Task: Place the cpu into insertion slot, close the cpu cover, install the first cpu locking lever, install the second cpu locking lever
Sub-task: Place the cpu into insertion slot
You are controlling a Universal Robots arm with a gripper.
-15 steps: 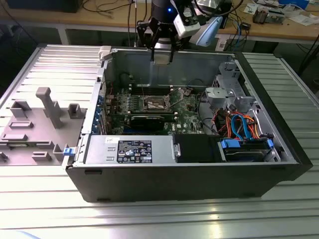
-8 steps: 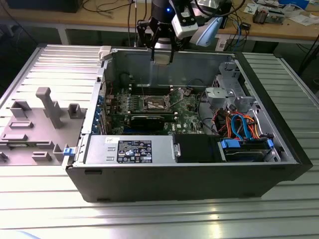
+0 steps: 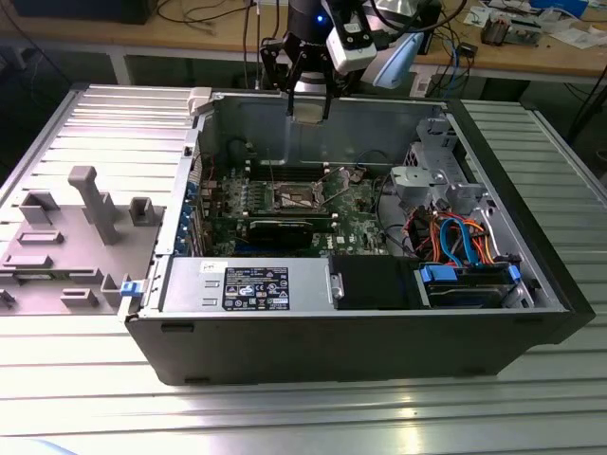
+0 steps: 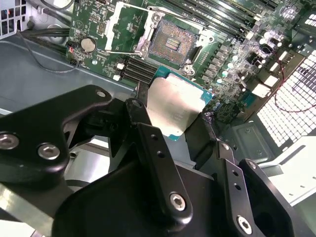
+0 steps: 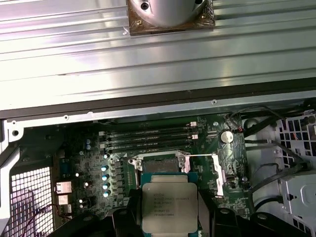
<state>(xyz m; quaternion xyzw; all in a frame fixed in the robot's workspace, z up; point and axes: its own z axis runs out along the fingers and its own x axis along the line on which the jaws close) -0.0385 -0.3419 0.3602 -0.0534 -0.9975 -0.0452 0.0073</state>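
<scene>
My gripper (image 3: 308, 102) hangs above the open computer case, shut on the cpu (image 3: 308, 108). In both wrist views the cpu (image 4: 173, 106) (image 5: 169, 207) is a pale silver square on a green carrier, pinched at two opposite edges by black fingers (image 4: 148, 136). The insertion slot (image 4: 173, 42) (image 3: 299, 196) lies bare on the green board below, apart from the chip, with its dark centre showing. In the first wrist view the cpu partly hides the insertion slot (image 5: 158, 162). The cpu cover (image 4: 118, 24) stands flipped open beside the slot. Thin wire levers (image 4: 126, 52) are raised.
Case walls (image 3: 313, 133) ring the board. A bank of black memory slots (image 3: 285, 226) lies beside the socket, and more memory slots (image 5: 148, 136) run along its other side. A power supply (image 3: 242, 284) and a drive cage with cables (image 3: 455, 246) fill the near side. A grey plate with raised holders lies outside.
</scene>
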